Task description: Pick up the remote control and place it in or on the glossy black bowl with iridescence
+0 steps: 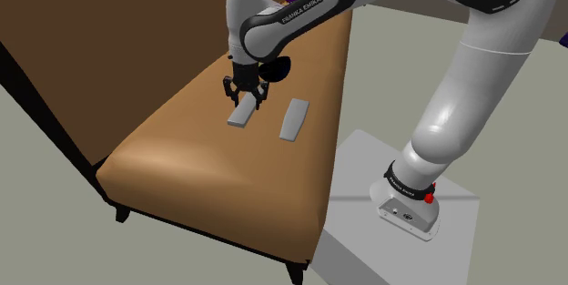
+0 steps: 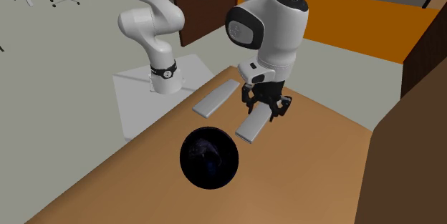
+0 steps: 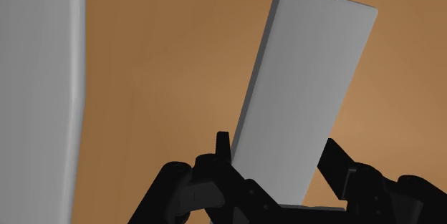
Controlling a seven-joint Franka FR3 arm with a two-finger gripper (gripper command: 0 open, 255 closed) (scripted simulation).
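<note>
The grey remote control (image 2: 252,124) is seen at the middle of the second exterior view, clasped at its upper end by the closed fingers of the tool (image 2: 266,108), with its long axis pointed down-left toward the black bowl (image 2: 208,158), which lies near its free end on the tan cushioned seat.

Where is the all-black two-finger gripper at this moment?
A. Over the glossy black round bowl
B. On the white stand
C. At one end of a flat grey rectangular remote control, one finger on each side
C: the gripper clasps the flat grey rectangular remote control between its fingers, apart from the glossy black round bowl.
</note>
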